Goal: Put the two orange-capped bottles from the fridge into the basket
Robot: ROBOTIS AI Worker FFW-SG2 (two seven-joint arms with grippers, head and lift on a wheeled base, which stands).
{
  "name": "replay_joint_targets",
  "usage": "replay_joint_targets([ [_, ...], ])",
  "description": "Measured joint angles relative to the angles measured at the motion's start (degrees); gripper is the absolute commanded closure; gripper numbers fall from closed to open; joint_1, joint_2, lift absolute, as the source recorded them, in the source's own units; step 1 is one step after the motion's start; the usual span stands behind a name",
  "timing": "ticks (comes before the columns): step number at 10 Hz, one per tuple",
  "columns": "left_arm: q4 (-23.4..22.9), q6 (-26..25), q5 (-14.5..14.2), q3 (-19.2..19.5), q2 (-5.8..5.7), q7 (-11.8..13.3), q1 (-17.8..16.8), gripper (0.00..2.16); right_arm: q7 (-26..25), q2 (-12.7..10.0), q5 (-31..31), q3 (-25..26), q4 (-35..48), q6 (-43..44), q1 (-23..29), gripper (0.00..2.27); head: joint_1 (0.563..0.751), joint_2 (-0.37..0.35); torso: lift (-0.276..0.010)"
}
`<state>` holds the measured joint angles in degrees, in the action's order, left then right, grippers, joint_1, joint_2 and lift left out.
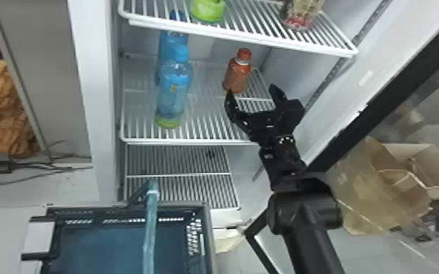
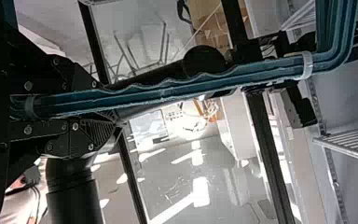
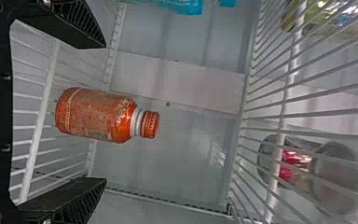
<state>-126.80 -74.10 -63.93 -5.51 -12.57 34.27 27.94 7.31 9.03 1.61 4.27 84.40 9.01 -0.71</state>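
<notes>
One orange-capped bottle (image 1: 237, 74) stands upright on the fridge's middle shelf (image 1: 208, 109), toward its right side. My right gripper (image 1: 253, 90) is open in front of it and slightly to the right. In the right wrist view the bottle (image 3: 98, 114) shows between the spread fingers of the right gripper (image 3: 105, 113), with no contact visible. The basket (image 1: 120, 240), with a teal handle (image 1: 150, 226) raised over it, is below and in front of the fridge. In the left wrist view my left gripper (image 2: 93, 107) is closed around the teal handle (image 2: 177, 88).
Two blue bottles (image 1: 173, 91) stand on the same shelf, left of the orange one. The upper shelf (image 1: 244, 34) bears a green container (image 1: 208, 10) and a red-and-clear package (image 1: 300, 18). The fridge door's dark edge (image 1: 386, 98) slants along the right, with cardboard boxes (image 1: 383, 189) beyond.
</notes>
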Motion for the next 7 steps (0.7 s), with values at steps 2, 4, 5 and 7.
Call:
replay_joint_targets([
  [2,0.2,0.1,-0.2,-0.2,0.0,0.0,-0.1,1.2,-0.9,0.1,-0.2,-0.7,-4.2,0.8,-2.9,0.02,0.695,-0.35,-0.235],
  [4,0.4,0.3,-0.3,-0.4,0.0,0.0,-0.2,1.2,-2.0,0.4,-0.1,-2.0,-8.1,1.5,-6.2,0.01,0.695,-0.35,-0.235],
  [5,0.5,0.3,-0.3,-0.5,0.0,0.0,-0.3,1.2,-2.7,0.5,-0.1,-2.8,-10.0,1.6,-8.0,0.01,0.695,-0.35,-0.235],
  [7,0.7,0.3,-0.3,-0.8,0.0,0.0,-0.5,1.2,-3.4,0.8,-0.9,-3.2,-14.3,1.7,-11.2,0.0,0.695,-0.35,-0.235],
])
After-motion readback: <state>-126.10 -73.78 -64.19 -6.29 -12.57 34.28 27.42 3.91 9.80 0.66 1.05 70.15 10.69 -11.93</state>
